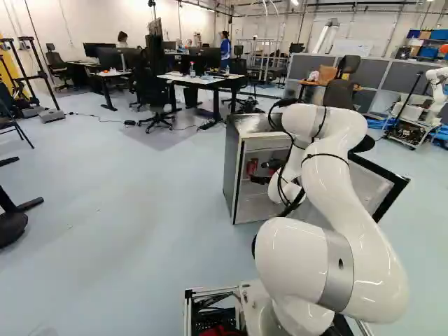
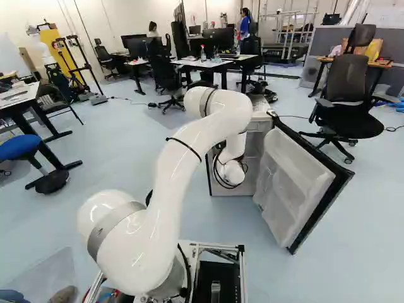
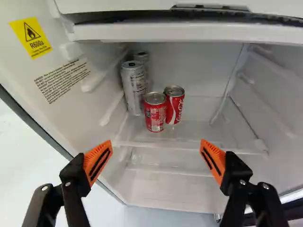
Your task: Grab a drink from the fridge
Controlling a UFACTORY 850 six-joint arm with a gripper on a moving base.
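Facing into open fridge (image 1: 232, 168), gripper (image 1: 263, 173) spread wide; two short red soda cans (image 3: 155, 113) on shelf (image 3: 189, 146) ahead, just beside tall silver cans (image 3: 133, 90).

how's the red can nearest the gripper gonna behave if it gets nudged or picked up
The nearer red can stands upright on its round base, so a high push might tip it, and it would probably roll once down. Its smooth metal wall looks stiff, though perhaps a bit slippery under the orange pads.
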